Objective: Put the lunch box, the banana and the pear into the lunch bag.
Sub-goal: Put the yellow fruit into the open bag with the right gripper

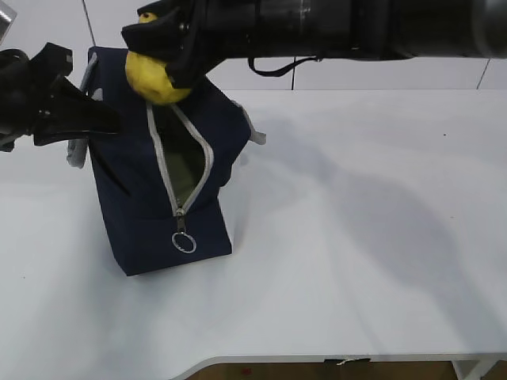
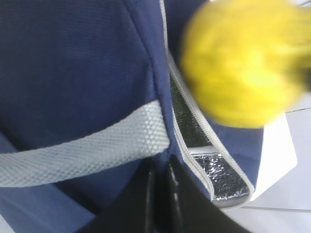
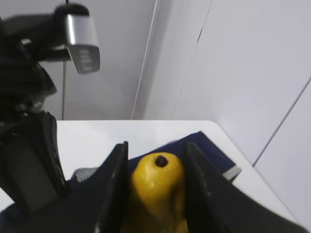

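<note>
A: Gripping a squat yellow pear [image 3: 158, 194] with a dark stem tip, the right gripper [image 3: 155, 187] has its black jaws part-open around the fruit, one on each flank, stem end facing the wrist camera. No slack visible between jaws and skin.

B: Position of the pear relative to the target?

A: Exterior view puts it at the top corner of the boxy navy-blue fabric lunch bag [image 1: 135, 206], right at the upper end of the grey zipper [image 1: 194, 170]. Not yet inside. The zipper is open; the slot gapes, with a greenish interior showing in the exterior view and silver foil lining in the left wrist view. The ring pull [image 1: 184, 242] hangs low on the front.

B: Left side?

A: The left gripper [image 1: 103, 119] is closed, jaws together, tips against the bag's left upper edge near a grey webbing handle [image 2: 82, 148]. Whether it pinches fabric or only presses on it, I cannot tell.

B: Progress?

A: Judgement only: the pear is the item in hand. Neither the lunch box nor the banana is visible on the white table [image 1: 356, 237], so they may be in the bag already, but the opening is too narrow to confirm. Remaining: lower the pear through the slot and release.

B: Risk?

A: The slot looks tight for the fruit; it could catch on the zipper edge.
</note>
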You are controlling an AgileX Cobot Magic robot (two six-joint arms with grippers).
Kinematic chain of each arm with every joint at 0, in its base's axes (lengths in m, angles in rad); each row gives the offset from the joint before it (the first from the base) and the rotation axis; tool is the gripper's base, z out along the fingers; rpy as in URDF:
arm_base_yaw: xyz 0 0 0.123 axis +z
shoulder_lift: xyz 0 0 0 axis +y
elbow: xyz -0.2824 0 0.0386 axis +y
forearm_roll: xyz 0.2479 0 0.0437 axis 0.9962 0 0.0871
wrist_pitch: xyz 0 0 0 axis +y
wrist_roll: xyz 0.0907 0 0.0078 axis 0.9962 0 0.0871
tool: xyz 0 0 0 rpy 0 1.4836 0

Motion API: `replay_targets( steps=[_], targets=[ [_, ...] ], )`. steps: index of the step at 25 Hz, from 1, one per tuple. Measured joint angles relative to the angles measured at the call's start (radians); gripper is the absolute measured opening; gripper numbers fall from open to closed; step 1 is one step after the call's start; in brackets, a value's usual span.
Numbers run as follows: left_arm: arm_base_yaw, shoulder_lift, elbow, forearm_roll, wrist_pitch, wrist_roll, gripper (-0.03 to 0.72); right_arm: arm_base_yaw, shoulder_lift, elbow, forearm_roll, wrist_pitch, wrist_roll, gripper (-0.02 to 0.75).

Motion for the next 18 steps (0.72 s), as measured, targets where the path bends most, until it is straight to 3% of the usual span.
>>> replay_targets(
  steps=[12, 14, 18],
  targets=[
    [0.0, 0.0, 0.0, -0.004, 0.017, 0.0, -0.002, 0.011, 0.124, -0.01, 0.013, -0.103, 0.023, 0.271],
    [0.0, 0.0, 0.0, -0.004, 0.021, 0.0, -0.002, 0.011, 0.124, -0.013, 0.016, -0.101, 0.049, 0.312],
    [0.0, 0.0, 0.0, -0.004, 0.022, 0.0, -0.002, 0.011, 0.124, -0.014, 0.022, -0.101, 0.07, 0.474]
  ],
)
